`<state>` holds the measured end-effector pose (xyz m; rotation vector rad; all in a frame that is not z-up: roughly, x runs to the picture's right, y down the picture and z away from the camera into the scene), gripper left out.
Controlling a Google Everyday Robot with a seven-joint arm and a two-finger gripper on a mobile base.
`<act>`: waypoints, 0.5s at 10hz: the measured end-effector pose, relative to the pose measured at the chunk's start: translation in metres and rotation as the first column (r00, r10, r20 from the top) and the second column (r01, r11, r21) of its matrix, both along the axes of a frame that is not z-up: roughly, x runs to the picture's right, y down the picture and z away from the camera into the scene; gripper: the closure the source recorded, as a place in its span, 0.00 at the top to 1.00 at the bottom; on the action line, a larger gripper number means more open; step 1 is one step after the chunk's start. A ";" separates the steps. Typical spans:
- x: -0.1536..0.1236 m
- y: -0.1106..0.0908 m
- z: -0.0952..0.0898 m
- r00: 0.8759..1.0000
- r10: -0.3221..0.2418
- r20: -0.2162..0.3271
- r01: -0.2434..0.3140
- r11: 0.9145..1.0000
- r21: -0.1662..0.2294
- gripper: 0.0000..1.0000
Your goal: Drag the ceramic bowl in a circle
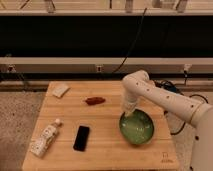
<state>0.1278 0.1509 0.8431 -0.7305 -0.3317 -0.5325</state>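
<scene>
The ceramic bowl (137, 127) is a wide, shallow green dish lying on the right half of the wooden table (100, 122). My white arm reaches in from the right and bends down over it. The gripper (128, 112) points down at the bowl's far left rim, shut and touching or clamping that edge; the exact contact is hidden by the wrist.
A black phone (81, 137) lies left of the bowl, with a plastic bottle (45, 139) on its side near the front left corner. A reddish-brown item (95, 100) and a pale sponge-like block (60, 90) sit farther back. The table's right edge is close to the bowl.
</scene>
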 end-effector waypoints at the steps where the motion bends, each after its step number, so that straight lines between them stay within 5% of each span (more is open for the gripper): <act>1: -0.006 -0.003 0.001 1.000 -0.012 0.009 0.012 1.000 0.000 0.01; 5: -0.017 -0.008 0.001 0.997 -0.058 0.042 0.058 0.998 -0.005 0.01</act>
